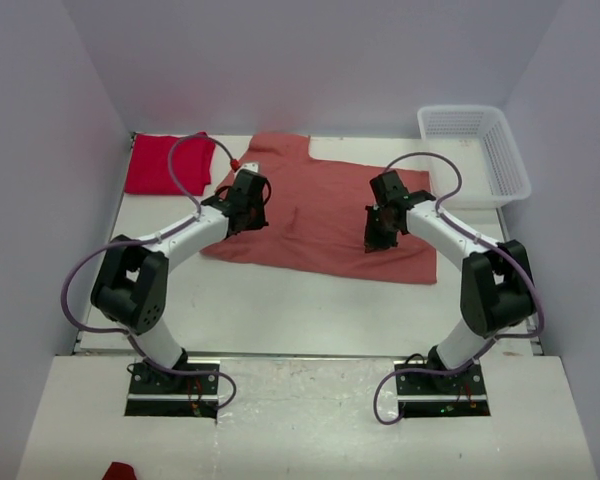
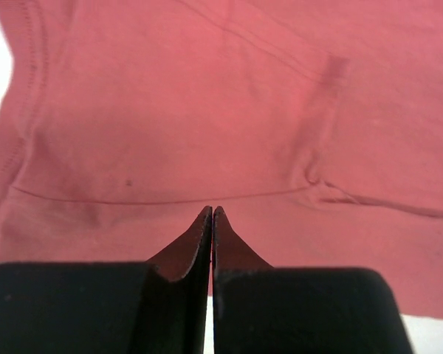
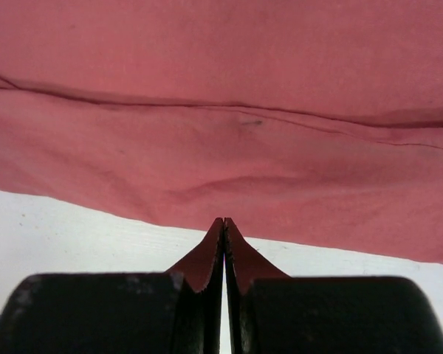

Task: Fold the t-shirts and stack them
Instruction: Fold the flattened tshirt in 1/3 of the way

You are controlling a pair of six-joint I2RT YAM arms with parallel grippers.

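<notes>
The salmon-pink t-shirt (image 1: 320, 215) lies flat but partly folded in the middle of the worktop (image 1: 280, 310). I judge it is laid flat like this so that an edge can be taken up and turned over. The red t-shirt (image 1: 165, 165) sits as a folded block just off the pink shirt's far left corner, likely the base of the stack. The left pincer (image 2: 211, 214) is over the pink shirt's left part, its jaws pressed fully together. The right pincer (image 3: 224, 221) is closed too, just by the pink shirt's near edge on the right. A white mesh basket (image 1: 510, 165) stands off the pink shirt's far right corner, apart from it.

The top view gives the whole layout, with both arms bent inward over the cloth. Only the wrist views show the tips meeting, with the turned-in side and its sleeve ahead of the left one and bare worktop beside the folded edge at the right one. Neither shows whether any cloth is pinched between the tips
</notes>
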